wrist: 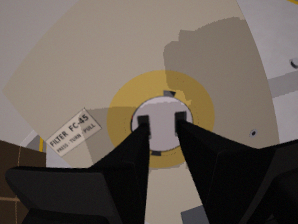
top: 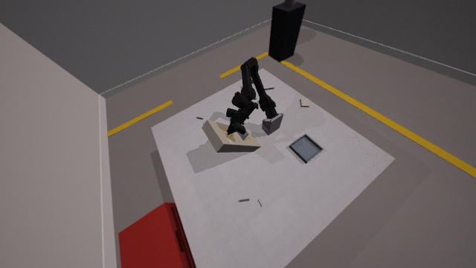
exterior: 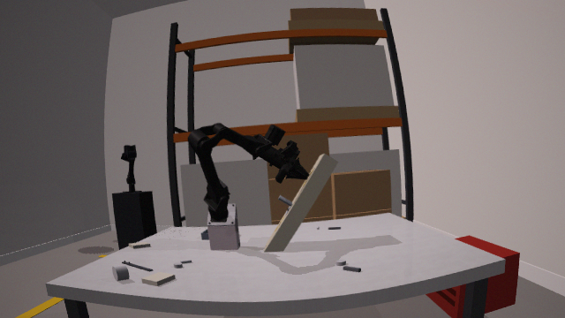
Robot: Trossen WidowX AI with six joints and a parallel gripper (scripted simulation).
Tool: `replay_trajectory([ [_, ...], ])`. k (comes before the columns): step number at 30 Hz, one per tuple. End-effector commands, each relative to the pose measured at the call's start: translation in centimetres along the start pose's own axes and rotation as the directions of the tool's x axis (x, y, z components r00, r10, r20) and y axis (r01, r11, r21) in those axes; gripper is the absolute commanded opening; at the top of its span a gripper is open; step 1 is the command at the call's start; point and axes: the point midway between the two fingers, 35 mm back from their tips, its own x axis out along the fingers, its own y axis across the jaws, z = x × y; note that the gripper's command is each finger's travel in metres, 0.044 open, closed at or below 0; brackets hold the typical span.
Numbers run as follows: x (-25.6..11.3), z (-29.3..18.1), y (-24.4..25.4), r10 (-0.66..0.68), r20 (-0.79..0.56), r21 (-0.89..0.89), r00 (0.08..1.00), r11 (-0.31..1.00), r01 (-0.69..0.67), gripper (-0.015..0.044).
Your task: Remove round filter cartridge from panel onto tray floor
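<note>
The beige service panel (top: 239, 148) (exterior: 305, 205) (wrist: 135, 40) stands tilted on the table. The pale round filter cartridge (wrist: 162, 107) sits inside a yellow ring (wrist: 202, 107) on the panel; a label is beside it. My gripper (exterior: 307, 177) (wrist: 162, 127) is at the cartridge face, its fingers apart and partly closed. In the wrist view the fingertips meet the two dark slots; how deep they reach cannot be told. In the exterior view they touch or nearly touch the panel. The tray (top: 306, 148) (exterior: 205, 234) lies empty on the table.
A grey handle-like cylinder (top: 243, 134) (exterior: 284, 200) juts from the panel below the gripper. The arm's base box (top: 272, 124) (exterior: 224, 238) stands between panel and tray. A beige block (top: 305, 103) (exterior: 158, 278), a loose grey cylinder (exterior: 120, 273) and small rods lie on the table.
</note>
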Motion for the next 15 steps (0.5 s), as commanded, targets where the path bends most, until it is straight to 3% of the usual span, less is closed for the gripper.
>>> replay_trajectory([
  [1, 0.02, -0.04, 0.09, 0.006, -0.002, -0.004, 1.0, 1.0, -0.006, 0.0102],
  [15, 0.85, -0.04, 0.08, 0.006, -0.001, -0.004, 1.0, 1.0, -0.006, 0.0102],
])
